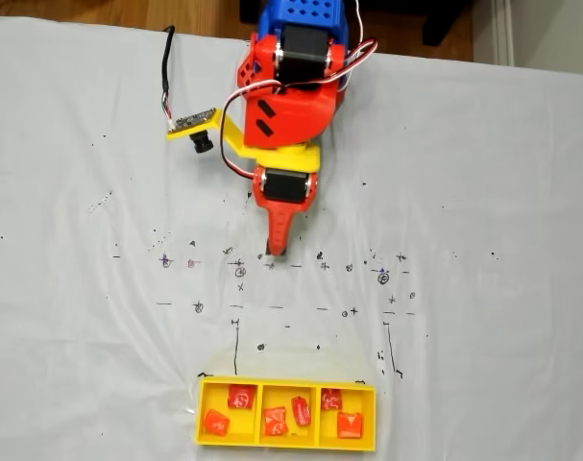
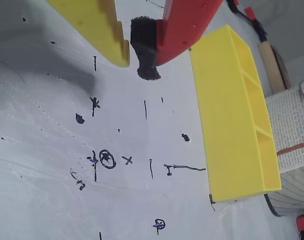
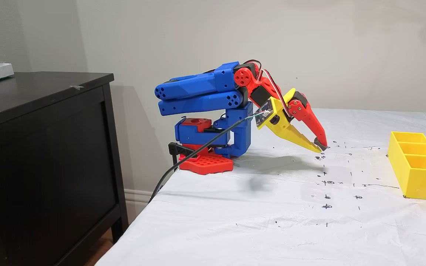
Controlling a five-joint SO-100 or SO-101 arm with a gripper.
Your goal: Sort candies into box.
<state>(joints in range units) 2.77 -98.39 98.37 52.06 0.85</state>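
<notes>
Yellow three-compartment box at the bench's six o'clock edge in a fixed view, two wrapped candies in each compartment, hand well apart toward twelve o'clock, tips nearly together, empty, just above the marked sheet.

Bright yellow box holds orange-red and red candies. The pincer is red and yellow, the arm blue. White counter bears black pen marks.
</notes>
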